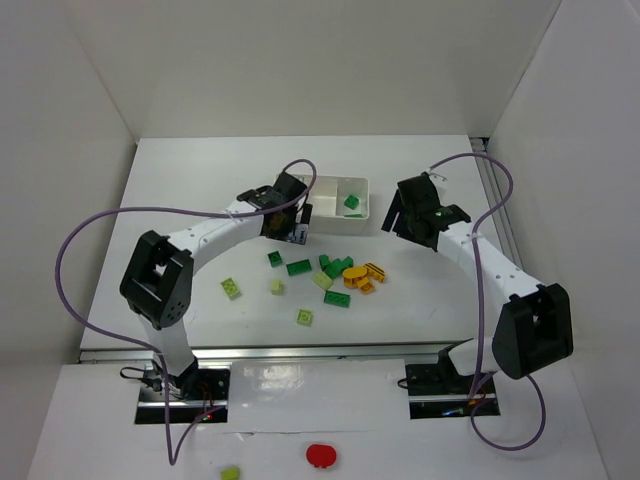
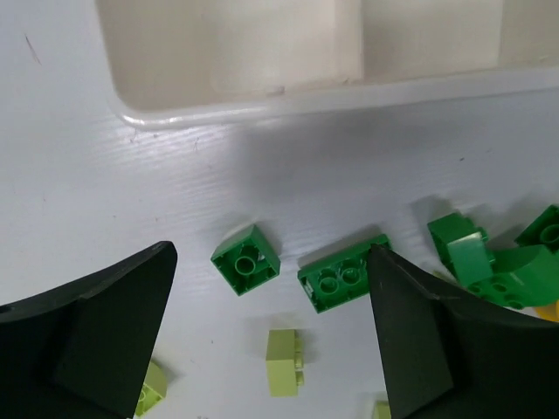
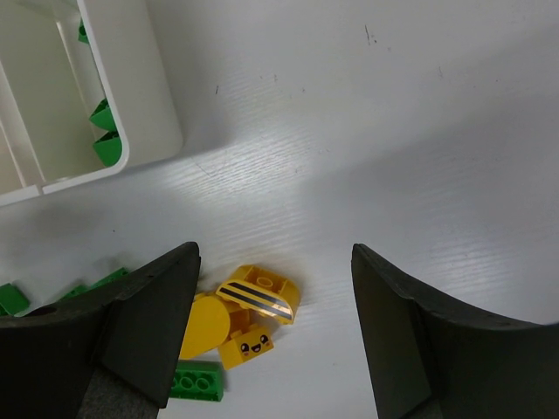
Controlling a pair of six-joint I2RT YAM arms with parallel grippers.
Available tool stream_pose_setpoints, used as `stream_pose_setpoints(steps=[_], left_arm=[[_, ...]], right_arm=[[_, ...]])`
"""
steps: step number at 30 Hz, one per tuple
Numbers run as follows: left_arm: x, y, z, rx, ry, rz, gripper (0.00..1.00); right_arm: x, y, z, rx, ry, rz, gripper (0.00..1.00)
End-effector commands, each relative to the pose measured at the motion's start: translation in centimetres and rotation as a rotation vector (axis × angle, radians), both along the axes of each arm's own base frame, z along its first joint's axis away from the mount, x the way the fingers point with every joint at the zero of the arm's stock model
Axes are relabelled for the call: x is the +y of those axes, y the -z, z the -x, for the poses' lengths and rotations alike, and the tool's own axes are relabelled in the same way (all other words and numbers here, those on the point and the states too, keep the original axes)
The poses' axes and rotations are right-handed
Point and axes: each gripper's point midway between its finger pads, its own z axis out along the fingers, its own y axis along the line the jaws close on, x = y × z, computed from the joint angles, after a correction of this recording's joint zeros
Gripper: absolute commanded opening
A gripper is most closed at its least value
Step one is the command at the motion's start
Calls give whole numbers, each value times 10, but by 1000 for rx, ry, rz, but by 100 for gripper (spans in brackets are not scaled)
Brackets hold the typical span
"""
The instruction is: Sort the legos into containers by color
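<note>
Now | left gripper (image 2: 272,262) is hovering released, empty | dark green lego (image 2: 245,260) is lying between its jaws | right gripper (image 3: 275,253) is gaping empty, farther off

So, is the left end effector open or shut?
Open. The left end effector grips nothing; its fingers stand wide apart.

left arm (image 1: 215,232): white links, black boxy joints
right arm (image 1: 489,264): the same white and black
cables (image 1: 57,272): purple, one per arm
fingers (image 3: 131,323): black, broad wedges
</note>
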Motion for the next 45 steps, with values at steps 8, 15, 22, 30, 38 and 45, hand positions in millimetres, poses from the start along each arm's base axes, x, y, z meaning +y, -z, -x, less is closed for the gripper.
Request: stream_pose_setpoints(steps=[8, 15, 22, 30, 38, 45], left_arm=[[17, 41, 34, 184, -339, 52, 87], [21, 60, 34, 210, -561, 54, 77], [35, 73, 29, 245, -611, 57, 71], [21, 31, 13, 149, -466, 85, 33], [-44, -68, -18, -22, -170, 236, 27], [-128, -99, -71, -46, 23, 428, 27]], right_arm=[[2, -4, -4, -30, 0, -23, 77], [1, -2, -2, -21, -7, -14, 77], [-2, -4, -1, -24, 0, -6, 77], [1, -2, -3, -21, -6, -13, 77], [-2, -2, 0, -23, 7, -12, 77], [-5, -4, 6, -21, 20, -10, 77]])
